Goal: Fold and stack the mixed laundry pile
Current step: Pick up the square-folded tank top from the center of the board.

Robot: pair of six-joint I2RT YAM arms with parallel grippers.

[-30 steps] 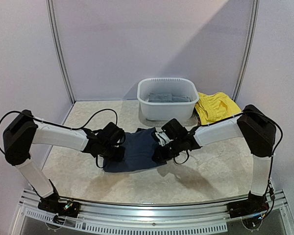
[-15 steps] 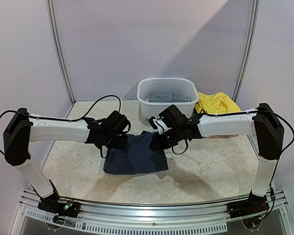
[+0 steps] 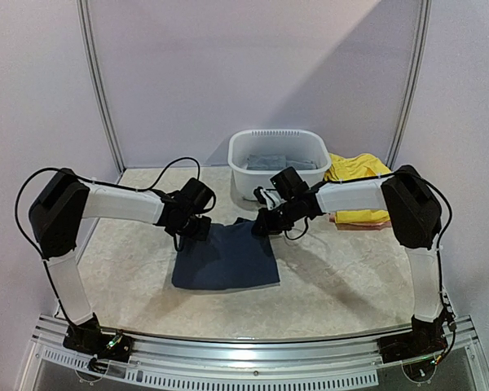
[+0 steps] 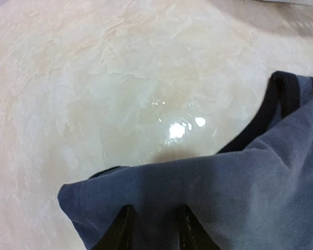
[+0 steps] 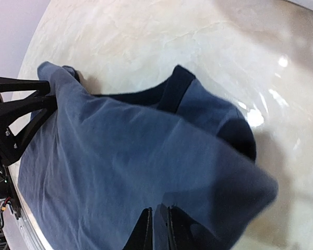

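Navy tank top point(image 3: 226, 259) pulled back toward basin point(image 3: 243, 175); both jaws clamp its far corners.

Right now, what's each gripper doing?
Left gripper: closed on a corner of the navy top.
Right gripper: closed on the navy top too.

This looks like a robotics lab test cell, not a home. Plain pale wall panels point(image 3: 253, 73) between metal poles point(image 3: 98, 90) close it on three sides. A left arm point(image 3: 118, 205) and a right arm point(image 3: 359, 195), with loose black cables point(image 3: 167, 167), stand on an aluminium rail point(image 3: 253, 349) at the edge of a marble-pattern table point(image 3: 350, 285). Only a white basin point(image 3: 279, 186) and the laundry look domestic
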